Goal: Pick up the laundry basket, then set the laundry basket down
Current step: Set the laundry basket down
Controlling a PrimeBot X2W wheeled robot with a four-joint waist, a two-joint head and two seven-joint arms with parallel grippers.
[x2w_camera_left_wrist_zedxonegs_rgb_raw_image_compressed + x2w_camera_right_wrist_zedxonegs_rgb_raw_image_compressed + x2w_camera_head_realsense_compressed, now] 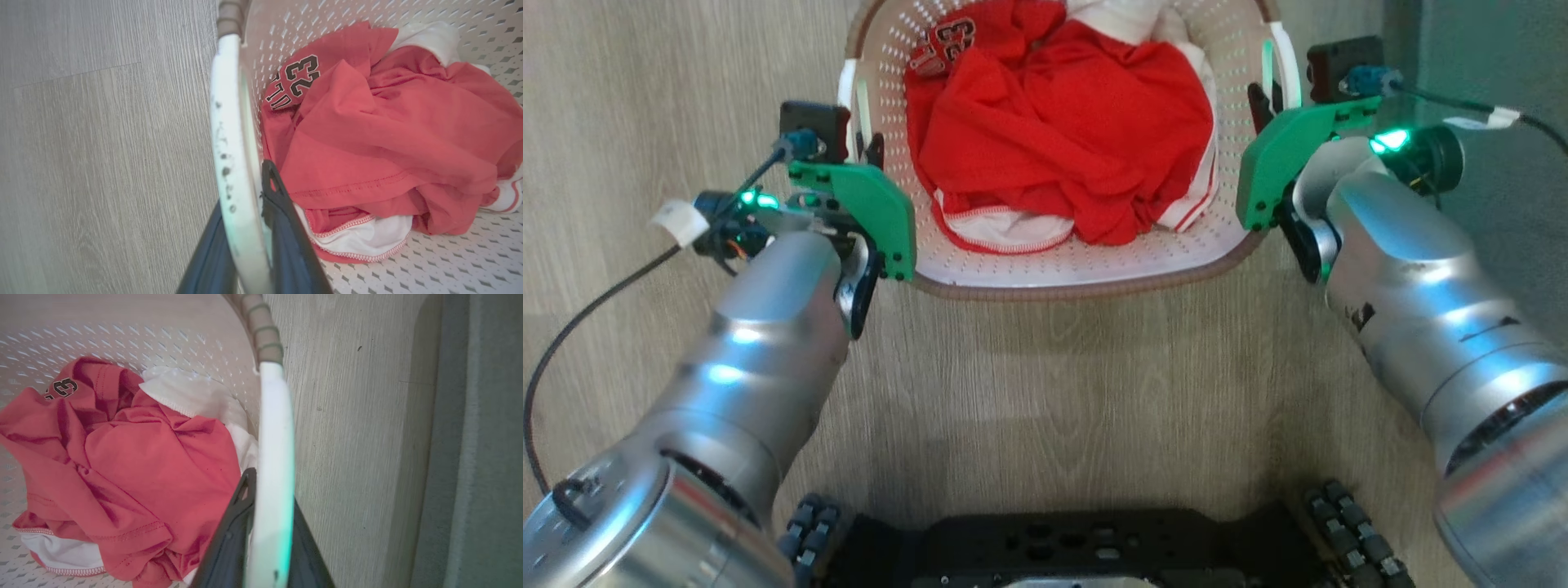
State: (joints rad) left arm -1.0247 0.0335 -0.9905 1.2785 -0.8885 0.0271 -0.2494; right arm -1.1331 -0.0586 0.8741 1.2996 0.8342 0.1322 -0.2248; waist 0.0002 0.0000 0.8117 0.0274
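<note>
**Two-handed grip on the basket handles, with margins to either side**

The laundry basket (1086, 282) sits between my two grippers, ahead of the robot base (1062, 547).

The left gripper (243, 192) is clenched on the left handle (229, 122). One dark finger lies against the handle's outer face and the other against its inner face, just beside the perforated wall. The right gripper (271, 490) grasps the right handle (276, 428) in the same way, with one finger inside the basket and one outside.

Inward of both grippers lies a crumpled red shirt (1062, 139) over white cloth (192, 392). The shirt comes near each inner finger.

The brown rim (261, 330) continues past each handle, beyond the fingertips.

Outward of the left gripper I see only open wood floor (102, 163). Outward of the right gripper a narrower strip of floor runs to a grey wall edge (482, 457), so there is less room on that side. Behind both grippers, bare floor separates the near rim from the base.

I cannot tell whether the basket rests on the floor or hangs above it.
</note>
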